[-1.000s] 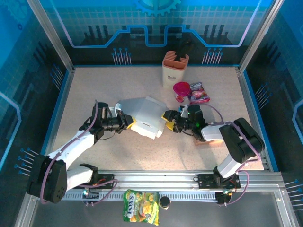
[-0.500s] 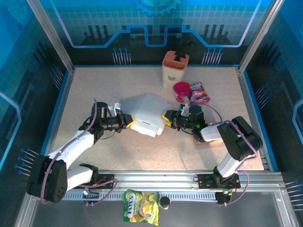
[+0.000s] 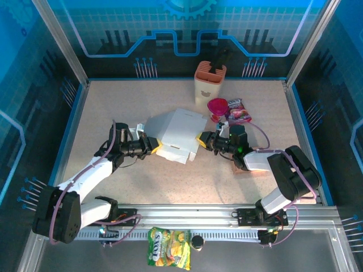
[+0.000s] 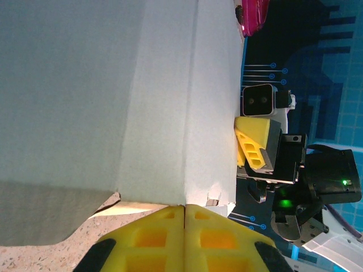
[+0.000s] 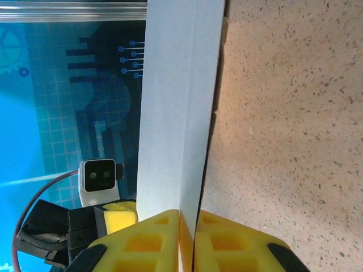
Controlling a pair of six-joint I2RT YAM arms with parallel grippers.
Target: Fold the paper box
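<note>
The white paper box lies partly folded on the speckled table between my two grippers. My left gripper is shut on the box's near-left edge. In the left wrist view its yellow fingertips meet with the white panel pinched at their seam. At the box's right edge, my right gripper is shut. In the right wrist view a thin white flap stands upright, clamped between the yellow pads. Each wrist camera looks across the box at the other gripper.
A beige holder stands at the back. A magenta cup and a snack packet lie just behind my right gripper. A yellow snack bag lies beyond the near rail. Metal frame posts border the table.
My right gripper has gone from open to shut on the box's right flap. The box has shifted back and to the right, its right side raised. The left grip is unchanged.
</note>
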